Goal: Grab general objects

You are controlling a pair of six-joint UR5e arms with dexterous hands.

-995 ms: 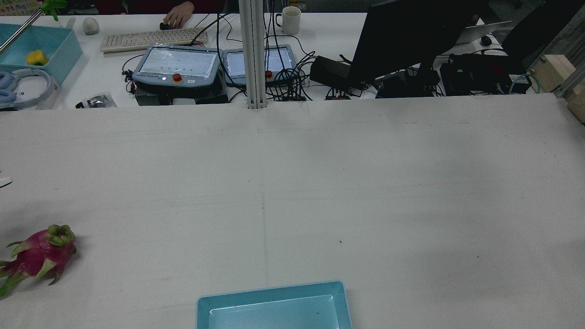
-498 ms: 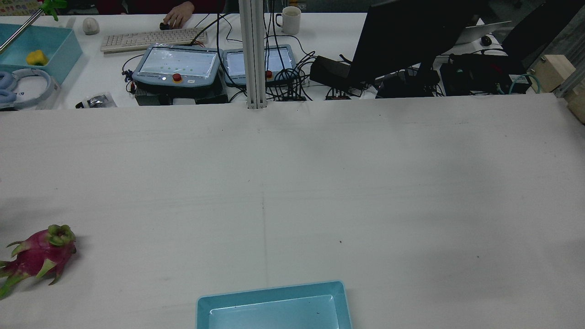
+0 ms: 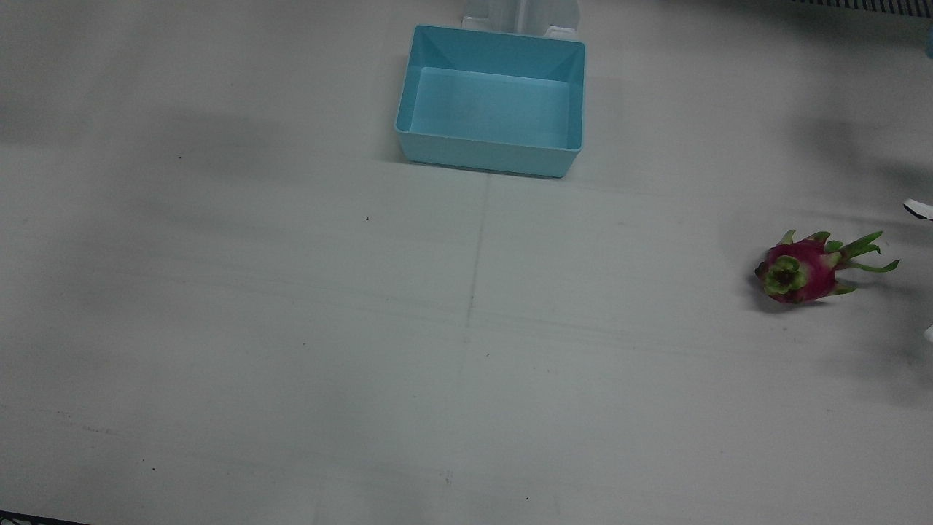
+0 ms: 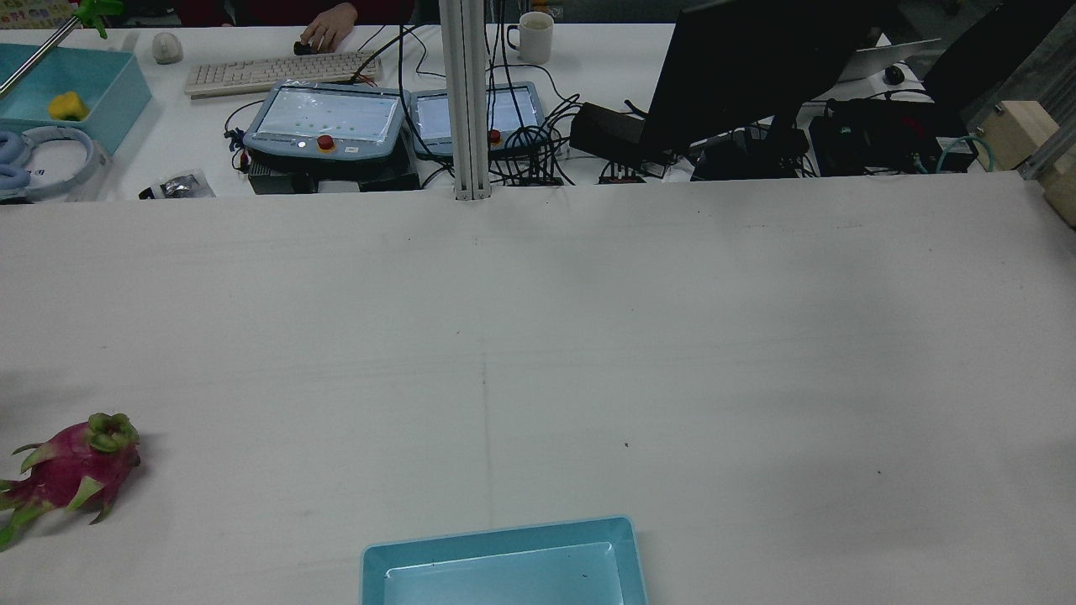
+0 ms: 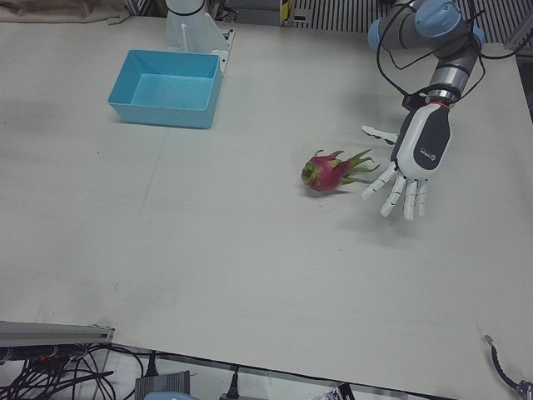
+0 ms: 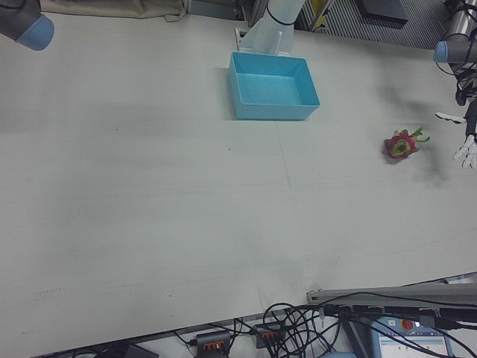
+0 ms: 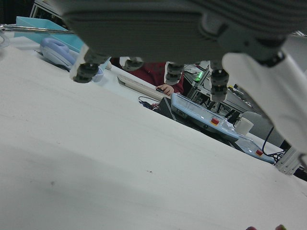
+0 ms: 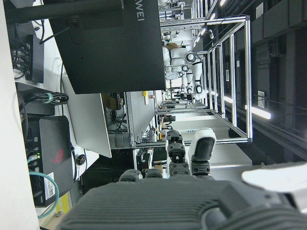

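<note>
— Behind the white table (image 4: 588, 336)?
— A desk (image 4: 605, 59) with keyboard (image 4: 282, 72), mug (image 4: 535, 36), dark monitor (image 4: 748, 67), tangled cables (image 4: 538, 143)
— Farther off?
— Aluminium frames (image 8: 225, 76), strip lights (image 8: 261, 112)

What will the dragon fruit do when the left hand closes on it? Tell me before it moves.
The dragon fruit lies on its side, rounded, so a nudge would probably roll it. Its green leafy tips look bendable and may flex under the fingers before the body is gripped. The left hand is open beside it, not touching.
</note>
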